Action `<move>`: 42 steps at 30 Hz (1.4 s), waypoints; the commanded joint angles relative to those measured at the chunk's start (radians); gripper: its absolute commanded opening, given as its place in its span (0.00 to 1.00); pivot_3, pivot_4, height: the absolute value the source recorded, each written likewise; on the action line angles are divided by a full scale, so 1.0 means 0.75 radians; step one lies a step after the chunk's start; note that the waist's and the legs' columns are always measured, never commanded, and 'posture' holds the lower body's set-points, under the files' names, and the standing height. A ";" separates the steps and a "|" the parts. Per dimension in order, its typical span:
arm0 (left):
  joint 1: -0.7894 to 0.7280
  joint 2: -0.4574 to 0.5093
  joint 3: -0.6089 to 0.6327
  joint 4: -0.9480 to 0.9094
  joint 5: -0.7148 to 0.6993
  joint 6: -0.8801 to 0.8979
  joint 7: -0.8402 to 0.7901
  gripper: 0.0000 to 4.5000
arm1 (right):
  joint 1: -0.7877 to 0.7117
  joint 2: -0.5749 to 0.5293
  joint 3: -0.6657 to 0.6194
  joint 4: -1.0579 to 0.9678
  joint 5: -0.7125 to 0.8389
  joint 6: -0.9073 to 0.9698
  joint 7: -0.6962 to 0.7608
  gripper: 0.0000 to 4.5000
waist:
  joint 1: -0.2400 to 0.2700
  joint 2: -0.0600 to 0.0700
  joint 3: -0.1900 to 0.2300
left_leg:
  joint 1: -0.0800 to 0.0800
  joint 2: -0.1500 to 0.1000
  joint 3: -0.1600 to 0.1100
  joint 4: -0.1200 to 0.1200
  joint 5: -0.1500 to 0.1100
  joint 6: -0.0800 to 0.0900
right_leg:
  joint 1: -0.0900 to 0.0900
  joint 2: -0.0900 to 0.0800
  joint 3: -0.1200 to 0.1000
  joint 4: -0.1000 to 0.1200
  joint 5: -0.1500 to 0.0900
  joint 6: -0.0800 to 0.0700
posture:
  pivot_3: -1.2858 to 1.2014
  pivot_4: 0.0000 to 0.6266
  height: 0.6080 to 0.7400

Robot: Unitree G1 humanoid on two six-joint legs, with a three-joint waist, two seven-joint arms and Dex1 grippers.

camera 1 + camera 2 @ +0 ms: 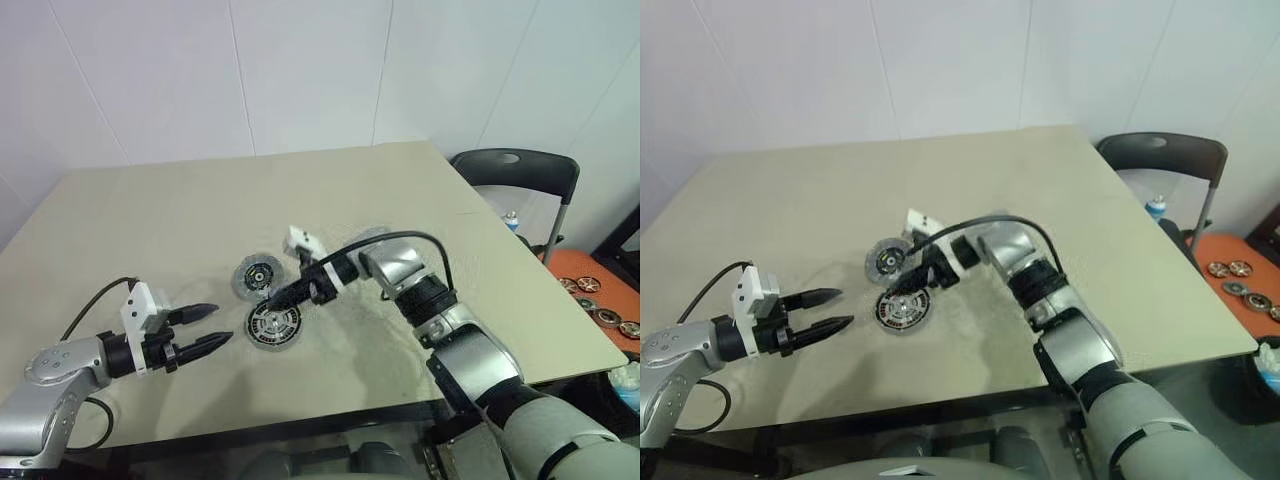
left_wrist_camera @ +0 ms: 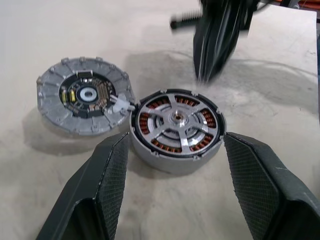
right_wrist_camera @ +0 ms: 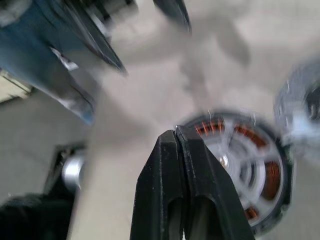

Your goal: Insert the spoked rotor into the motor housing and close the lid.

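The motor housing (image 1: 274,326) sits on the table near the front, copper windings showing. The spoked rotor (image 2: 177,118) lies inside it, its black ring around the silver spokes. Just behind and to the left, touching the housing, lies the lid (image 1: 258,276), a silver-grey disc with a dark centre. My right gripper (image 1: 271,298) is shut with nothing in it, its tip well above the housing. My left gripper (image 1: 222,325) stands open to the left of the housing, its fingers (image 2: 107,165) pointing toward it and apart from it.
The beige table (image 1: 400,190) has bare room all around the two parts. Off its right edge stand a black chair (image 1: 520,172), a small bottle (image 1: 511,219) and an orange surface (image 1: 600,295) with several round motor parts.
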 commanded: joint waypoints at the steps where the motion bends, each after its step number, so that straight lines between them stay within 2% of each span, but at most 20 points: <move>1: -0.021 0.015 0.024 0.005 -0.003 -0.019 -0.007 0.71 | -0.030 0.055 -0.006 0.069 -0.032 -0.121 -0.116 0.00 | -0.002 -0.001 -0.001 | 0.000 0.000 0.000 0.000 0.000 0.000 | 0.000 0.000 0.000 0.001 0.000 0.000 | 0.52 0.00 1.00; 4: -0.028 0.012 0.029 0.012 -0.009 -0.016 -0.005 0.71 | -0.053 0.128 -0.049 0.185 -0.030 -0.164 -0.226 0.00 | -0.005 -0.002 -0.002 | 0.001 0.001 0.000 -0.001 0.000 0.000 | -0.001 0.000 0.000 0.002 0.000 0.000 | 0.52 0.00 1.00; 7: -0.011 0.010 0.036 0.004 -0.010 -0.021 -0.003 0.71 | -0.050 0.152 -0.041 0.230 -0.036 -0.180 -0.236 0.00 | -0.004 -0.002 -0.001 | 0.000 0.001 0.000 -0.002 0.000 -0.001 | -0.002 0.000 0.000 0.002 0.000 0.000 | 0.52 0.00 1.00; 14: -0.002 0.009 0.042 0.003 -0.006 -0.026 0.004 0.71 | -0.013 0.138 0.037 0.356 -0.141 -0.306 -0.260 0.00 | -0.001 0.001 0.001 | 0.003 0.000 0.000 -0.001 0.000 0.000 | -0.001 0.000 0.000 0.002 0.000 0.000 | 0.52 0.00 1.00; 23: -0.014 -0.005 0.024 0.016 0.001 -0.043 0.008 0.71 | -0.005 0.110 0.048 0.401 -0.175 -0.353 -0.235 0.00 | 0.005 0.001 0.001 | 0.021 0.000 0.000 -0.001 0.000 0.000 | 0.014 0.000 0.000 0.001 -0.001 0.000 | 0.52 0.00 1.00; 32: -0.039 -0.006 0.015 0.041 0.007 -0.051 -0.004 0.71 | -0.116 0.139 -0.185 0.199 0.098 -0.115 -0.064 0.00 | -0.003 0.003 0.002 | 0.018 0.001 0.000 -0.003 0.000 0.000 | 0.012 0.001 0.000 -0.001 0.000 0.000 | 0.52 0.00 1.00; 36: -0.040 -0.005 0.012 0.050 0.009 -0.060 -0.008 0.71 | -0.078 0.130 -0.123 0.210 0.045 -0.124 -0.062 0.00 | -0.006 0.002 0.001 | 0.012 0.002 0.000 -0.004 -0.001 -0.001 | 0.003 0.001 0.000 0.001 0.000 0.000 | 0.52 0.00 1.00; 39: -0.039 -0.004 0.014 0.050 0.009 -0.062 -0.009 0.71 | -0.014 0.100 -0.004 0.228 -0.069 -0.258 -0.075 0.00 | -0.002 0.002 0.001 | 0.010 0.002 0.000 -0.004 -0.002 -0.002 | 0.002 0.001 0.000 0.000 0.000 0.000 | 0.52 0.00 1.00; 42: -0.034 -0.002 0.021 0.054 0.010 -0.066 -0.010 0.71 | 0.002 0.100 0.024 0.310 -0.120 -0.306 -0.128 0.00 | -0.002 0.001 0.001 | 0.002 0.001 0.001 0.000 -0.002 -0.001 | -0.001 0.000 0.000 0.000 0.000 0.000 | 0.52 0.00 1.00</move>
